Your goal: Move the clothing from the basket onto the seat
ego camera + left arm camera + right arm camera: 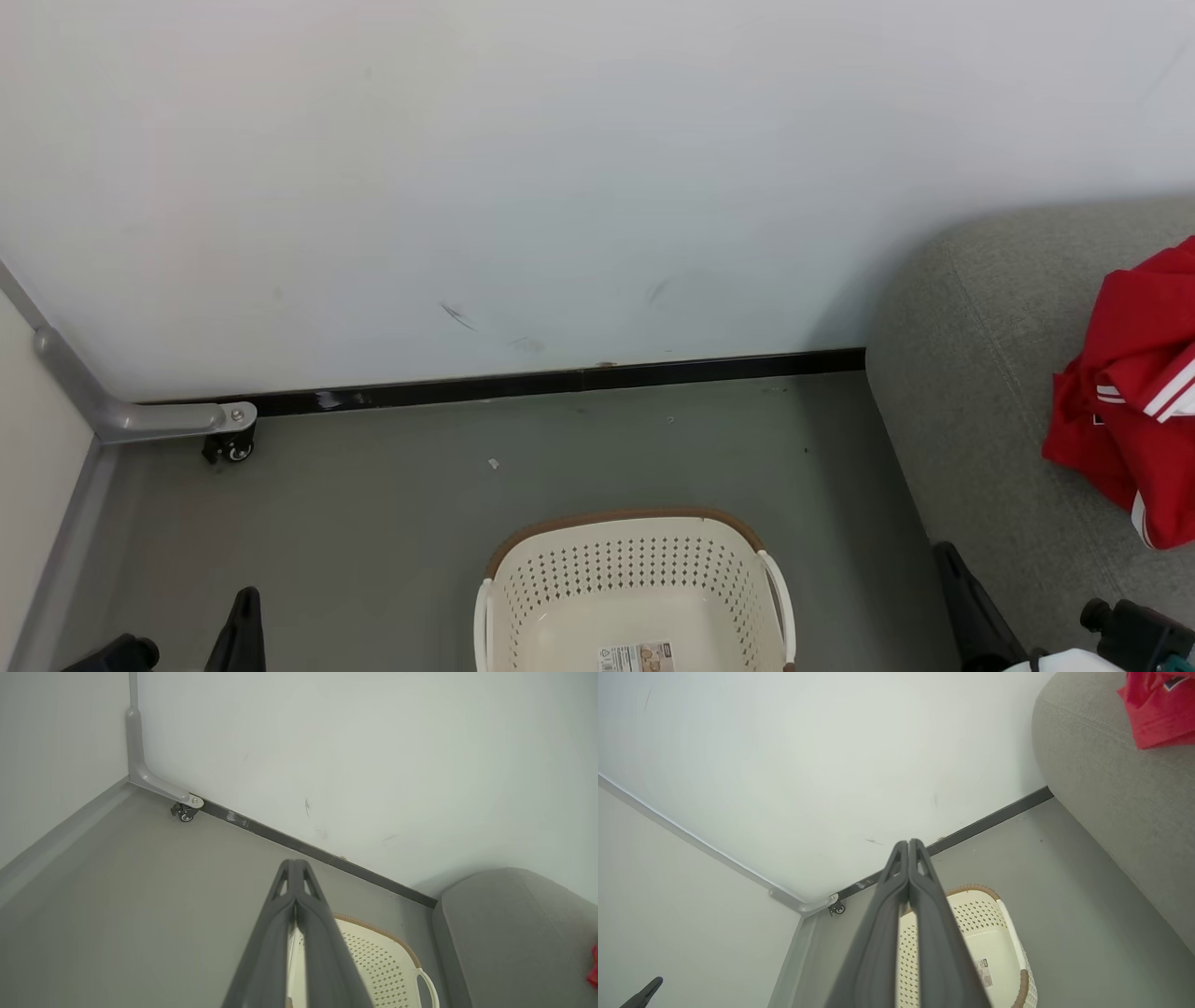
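The clothing [1134, 392] is over at the right edge of the head view, one crumpled red heap lying on the grey seat [971, 373], partly cut off by the frame. The heap's long axis runs roughly top to bottom of the frame, with white stripe trim showing near its middle and lower edge. Can't tell how many garments are bunched in there, it just reads as one pile.

One basket [635, 560], bottom middle of the frame, standing upright on the floor [373, 523] with its open side up. Its near part is cut off by the bottom edge, so I can't call its long axis. What shows of the inside is bare apart from one label sticker [635, 656] on the bottom. Two white handles [780, 597], one on each side. It sits left of the seat, not touching it.

Two grippers. The left gripper [246, 597] pokes up at the lower left, the right gripper [945, 553] at the lower right beside the seat's edge. In the wrist views both pairs of fingers are pressed flat together, nothing between them.

One small caster wheel [231, 448] sits at the left by the wall [560, 187].
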Controlling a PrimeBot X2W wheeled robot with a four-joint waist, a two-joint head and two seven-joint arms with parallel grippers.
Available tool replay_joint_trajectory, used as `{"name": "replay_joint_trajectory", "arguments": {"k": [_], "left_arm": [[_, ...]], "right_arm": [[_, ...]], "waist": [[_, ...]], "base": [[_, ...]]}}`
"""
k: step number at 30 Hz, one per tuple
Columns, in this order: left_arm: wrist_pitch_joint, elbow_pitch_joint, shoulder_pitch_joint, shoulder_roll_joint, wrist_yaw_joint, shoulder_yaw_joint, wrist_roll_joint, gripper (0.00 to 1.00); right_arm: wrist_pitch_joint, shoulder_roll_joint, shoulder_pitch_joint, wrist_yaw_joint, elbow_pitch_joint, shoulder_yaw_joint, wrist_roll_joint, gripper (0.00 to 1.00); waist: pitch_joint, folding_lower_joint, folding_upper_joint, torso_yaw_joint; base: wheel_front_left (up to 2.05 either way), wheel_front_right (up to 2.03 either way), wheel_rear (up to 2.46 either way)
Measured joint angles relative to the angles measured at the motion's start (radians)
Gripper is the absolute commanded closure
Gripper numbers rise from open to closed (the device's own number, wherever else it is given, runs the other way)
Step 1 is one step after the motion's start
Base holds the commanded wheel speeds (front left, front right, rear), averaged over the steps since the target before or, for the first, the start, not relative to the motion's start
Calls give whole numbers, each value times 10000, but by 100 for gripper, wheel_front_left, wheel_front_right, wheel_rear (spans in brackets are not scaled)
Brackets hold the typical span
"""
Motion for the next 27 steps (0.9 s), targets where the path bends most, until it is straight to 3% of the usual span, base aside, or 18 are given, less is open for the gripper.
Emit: {"name": "replay_joint_trajectory", "arguments": {"k": [8,15,18,27], "left_arm": [[284,25,-41,-209,-334,299,-886,100],[516,82,-128,-368,-637,562,-1607,100],[639,128,-148,-433,-794,675,-1916,100],[922,253,-274,-671,-1150,1001,-2867,100]], "right_arm": [[293,-115,-210,0,140,-61,1283,100],[504,-205,-267,-2,270,-94,2397,100],[573,-261,-415,-4,316,-105,2851,100],[855,-339,-634,-8,550,-151,4278,100]], "waist": [[-29,63,0,2],[-34,76,0,2],[-22,70,0,2],[67,-5,0,3]], "base": [[0,0,0],[0,0,0],[0,0,0],[0,0,0]]}}
